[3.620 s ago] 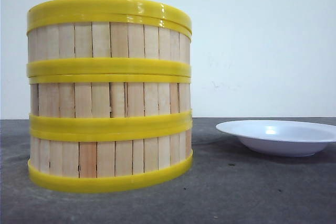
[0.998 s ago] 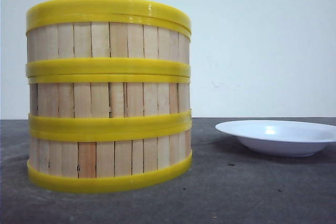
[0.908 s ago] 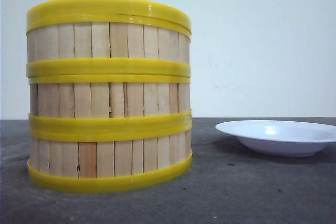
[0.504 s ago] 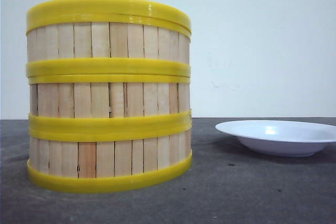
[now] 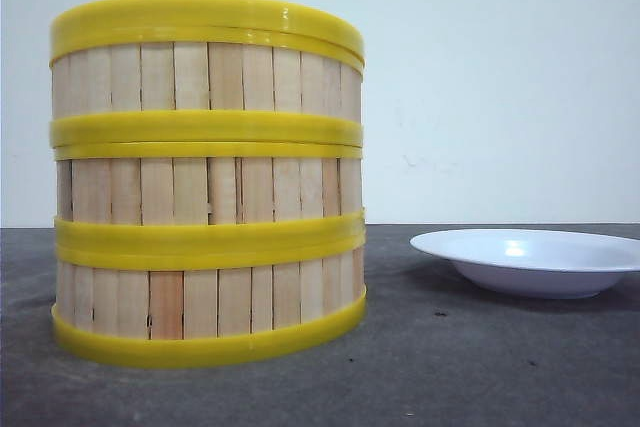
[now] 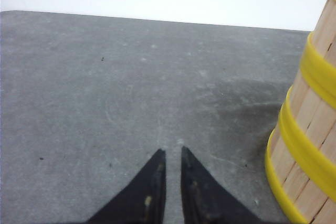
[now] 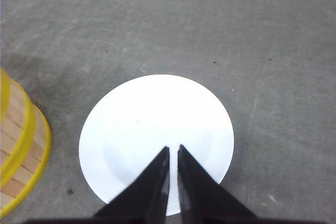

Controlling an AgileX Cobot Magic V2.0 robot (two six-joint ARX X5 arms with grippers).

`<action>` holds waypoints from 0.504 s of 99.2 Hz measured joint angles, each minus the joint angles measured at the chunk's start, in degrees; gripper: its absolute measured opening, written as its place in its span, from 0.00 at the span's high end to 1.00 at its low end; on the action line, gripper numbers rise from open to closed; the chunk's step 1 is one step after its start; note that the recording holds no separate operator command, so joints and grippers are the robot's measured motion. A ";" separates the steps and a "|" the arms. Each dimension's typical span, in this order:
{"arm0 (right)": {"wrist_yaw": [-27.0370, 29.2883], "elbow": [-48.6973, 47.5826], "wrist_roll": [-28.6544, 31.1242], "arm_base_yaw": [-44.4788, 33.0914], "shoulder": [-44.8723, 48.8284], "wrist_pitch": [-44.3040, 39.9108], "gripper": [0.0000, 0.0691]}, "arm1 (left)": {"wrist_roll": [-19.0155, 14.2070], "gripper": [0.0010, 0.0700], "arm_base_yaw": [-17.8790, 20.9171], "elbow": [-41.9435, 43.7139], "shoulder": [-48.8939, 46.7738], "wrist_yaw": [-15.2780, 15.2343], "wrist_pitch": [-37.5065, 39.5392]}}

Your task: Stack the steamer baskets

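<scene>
Three steamer baskets stand stacked in one column on the left of the grey table: top basket (image 5: 205, 72), middle basket (image 5: 205, 187), bottom basket (image 5: 205, 297). Each has light wooden slats and yellow rims. No gripper shows in the front view. The left wrist view shows my left gripper (image 6: 171, 150) shut and empty over bare table, with the stack (image 6: 310, 145) off to one side and apart from it. My right gripper (image 7: 174, 147) is shut and empty above the white plate (image 7: 136, 124), and the edge of the stack (image 7: 21, 145) shows beside the plate.
A shallow white plate (image 5: 530, 259) lies on the table to the right of the stack, with a gap between them. The grey tabletop (image 5: 450, 367) runs back to a plain white wall.
</scene>
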 joint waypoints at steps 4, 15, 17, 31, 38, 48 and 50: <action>0.00 0.00 0.00 0.00 -0.02 0.00 0.97 | 0.02 0.98 0.00 0.00 0.00 0.00 0.00; 0.00 0.00 0.00 0.02 0.00 0.00 0.97 | 0.02 0.98 0.00 0.00 0.00 0.00 0.00; 0.00 0.00 0.00 0.02 -0.02 0.02 0.97 | 0.00 0.98 0.00 0.00 0.00 0.00 0.00; 0.00 0.00 0.00 0.02 -0.02 0.00 0.97 | 0.00 0.98 0.00 0.00 0.00 0.00 0.00; 0.00 -0.02 0.00 0.09 -0.02 0.11 0.97 | 0.00 0.98 0.00 0.00 0.00 0.00 0.00; 1.42 -1.68 -0.15 -0.11 -2.19 2.05 0.97 | 0.00 0.98 -0.02 0.00 0.00 0.00 0.00; 1.84 -2.38 -0.39 -0.15 -3.13 2.64 0.97 | 0.00 0.98 0.00 0.00 0.00 0.00 0.00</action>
